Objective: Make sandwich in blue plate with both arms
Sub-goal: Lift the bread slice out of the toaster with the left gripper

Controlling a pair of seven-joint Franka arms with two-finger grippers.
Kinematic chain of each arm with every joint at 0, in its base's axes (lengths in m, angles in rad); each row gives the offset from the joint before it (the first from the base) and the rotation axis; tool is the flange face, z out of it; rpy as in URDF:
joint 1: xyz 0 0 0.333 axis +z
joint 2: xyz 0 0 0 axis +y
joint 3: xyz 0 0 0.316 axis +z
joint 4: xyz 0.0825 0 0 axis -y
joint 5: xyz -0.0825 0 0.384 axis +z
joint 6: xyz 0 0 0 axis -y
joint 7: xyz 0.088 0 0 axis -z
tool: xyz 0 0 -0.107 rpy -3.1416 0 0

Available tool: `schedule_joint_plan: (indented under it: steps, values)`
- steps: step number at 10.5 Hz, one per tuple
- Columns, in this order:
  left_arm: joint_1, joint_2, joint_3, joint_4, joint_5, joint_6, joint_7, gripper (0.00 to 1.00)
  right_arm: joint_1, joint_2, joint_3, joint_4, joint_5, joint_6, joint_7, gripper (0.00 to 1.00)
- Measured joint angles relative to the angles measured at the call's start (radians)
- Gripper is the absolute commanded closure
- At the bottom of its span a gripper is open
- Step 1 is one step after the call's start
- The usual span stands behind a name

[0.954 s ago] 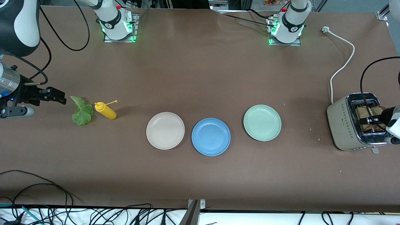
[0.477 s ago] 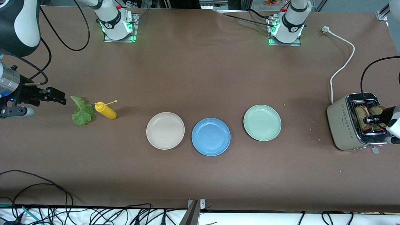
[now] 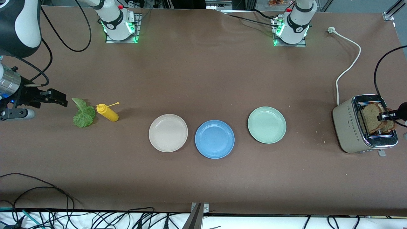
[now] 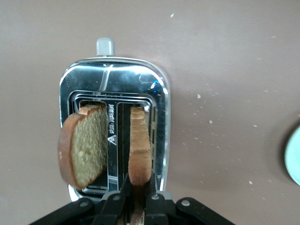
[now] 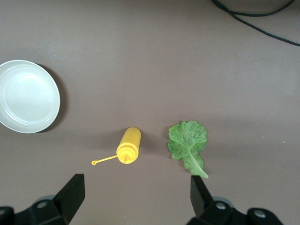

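Note:
My left gripper is shut on a brown bread slice, held upright and raised partly out of the toaster. A second bread slice leans in the other slot. The blue plate lies bare near the table's middle. The lettuce leaf lies flat toward the right arm's end. My right gripper waits open above the table beside the leaf, holding nothing.
A yellow squeeze bottle lies beside the lettuce. A beige-white plate and a pale green plate flank the blue one. The toaster's white cord runs toward the left arm's base.
My left gripper shut on one bread slice in the toaster and lifted it partway out of its slot. The right arm has not moved.

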Motion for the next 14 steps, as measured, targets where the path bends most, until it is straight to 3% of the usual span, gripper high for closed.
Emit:
schedule_joint_plan:
  steps: [5, 9, 14]
  values:
    - [-0.005, -0.129, -0.129, 0.035, -0.051, -0.151, 0.000, 1.00, 0.001, 0.001, 0.000, 0.000, 0.000, 0.000, 0.000, 0.00]
    - [-0.032, -0.106, -0.161, 0.032, -0.260, -0.155, -0.043, 1.00, 0.001, 0.001, 0.000, 0.000, 0.000, 0.001, 0.000, 0.00]
    - [-0.190, -0.039, -0.167, 0.031, -0.512, -0.155, -0.217, 1.00, 0.001, 0.002, 0.000, 0.000, 0.000, 0.001, 0.000, 0.00]
